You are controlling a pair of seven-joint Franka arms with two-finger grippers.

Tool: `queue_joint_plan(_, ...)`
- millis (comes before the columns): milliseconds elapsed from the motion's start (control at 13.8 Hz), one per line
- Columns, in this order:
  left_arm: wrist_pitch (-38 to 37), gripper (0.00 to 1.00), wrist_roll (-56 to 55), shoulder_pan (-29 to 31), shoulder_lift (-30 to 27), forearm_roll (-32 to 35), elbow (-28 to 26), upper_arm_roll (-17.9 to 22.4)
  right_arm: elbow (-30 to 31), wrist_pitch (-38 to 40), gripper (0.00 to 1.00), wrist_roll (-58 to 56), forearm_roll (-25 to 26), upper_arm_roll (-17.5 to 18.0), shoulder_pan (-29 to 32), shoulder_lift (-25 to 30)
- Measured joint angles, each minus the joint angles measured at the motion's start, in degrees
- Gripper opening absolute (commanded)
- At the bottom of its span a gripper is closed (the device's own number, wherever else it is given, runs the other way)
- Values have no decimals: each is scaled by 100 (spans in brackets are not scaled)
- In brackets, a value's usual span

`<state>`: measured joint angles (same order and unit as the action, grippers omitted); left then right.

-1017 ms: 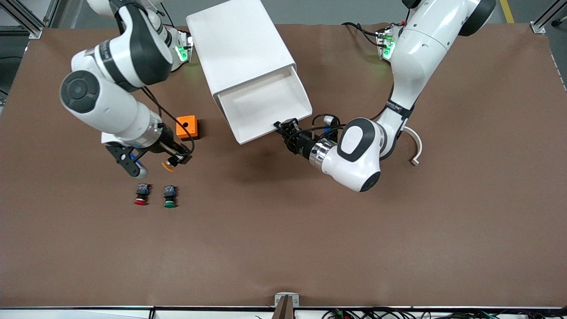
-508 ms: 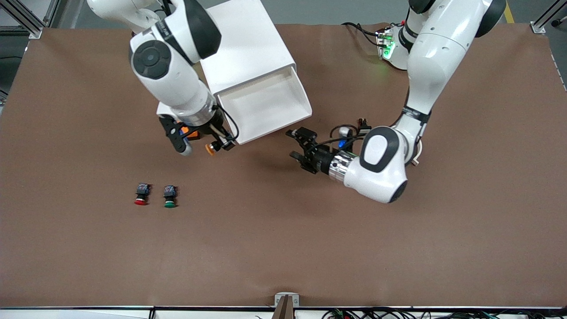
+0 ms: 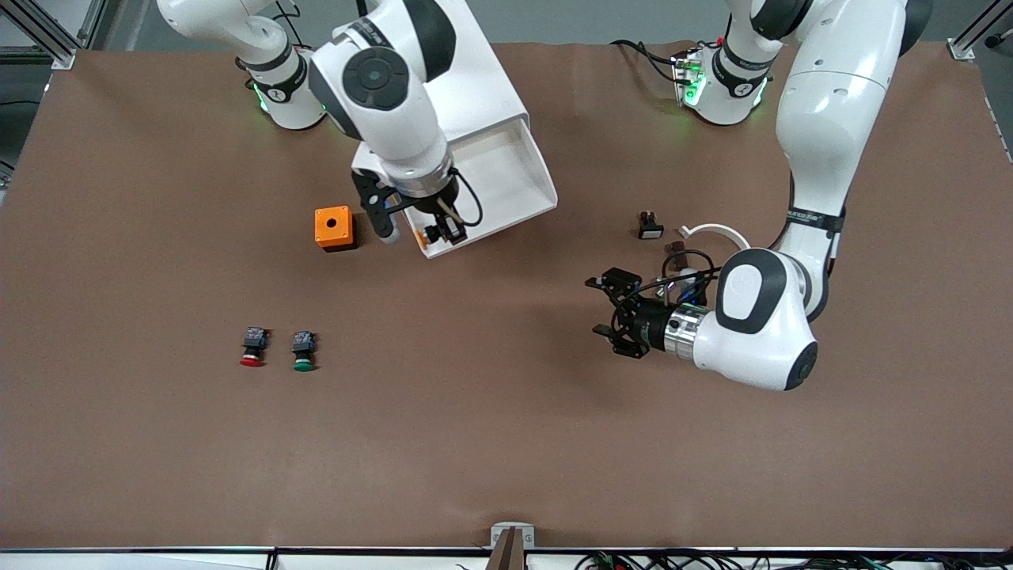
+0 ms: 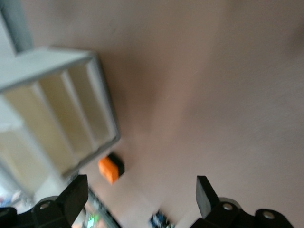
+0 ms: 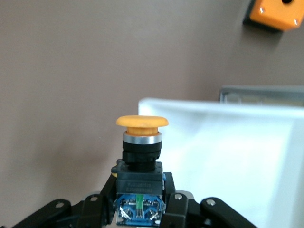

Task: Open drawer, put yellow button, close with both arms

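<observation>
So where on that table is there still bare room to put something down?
The wide brown stretch of the table nearer the camera than the red button and green button is bare. It is crowded around the drawer, orange box and right gripper.

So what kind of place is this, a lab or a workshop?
Most likely a robotics lab: two white arms at a brown table, aluminium frame posts at its corners, and small test items such as the yellow button and the drawer.

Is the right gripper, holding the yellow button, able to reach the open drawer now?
Probably yes. The right gripper holds the yellow button at the drawer's front corner; the tray is open and nothing blocks it.
</observation>
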<state>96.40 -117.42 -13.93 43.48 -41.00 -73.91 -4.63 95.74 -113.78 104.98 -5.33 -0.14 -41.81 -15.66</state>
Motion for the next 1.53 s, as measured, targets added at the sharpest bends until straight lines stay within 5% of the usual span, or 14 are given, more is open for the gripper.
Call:
queue_joint_plan(508, -42, 100, 1580, -26, -488, 1921, 115, 5, -4, -21, 0, 729, 5, -7, -446, -95)
queue_joint_plan(581, -49, 100, 1855, -54, -571, 2120, 114, -3, -4, -21, 38, 811, 5, -6, -511, -107)
queue_joint_plan(654, -53, 100, 2179, -80, -637, 2321, 114, -34, -4, -21, 99, 862, 5, -7, -570, -119)
queue_joint_plan(1162, -51, 100, 4884, -244, -772, 2921, 101, -292, -125, -15, 100, 734, 230, -71, -718, -145)
queue_joint_plan(1525, 607, 100, 5337, -840, -720, 3166, -34, -498, -348, 541, 100, -2617, 259, -225, -40, -107)
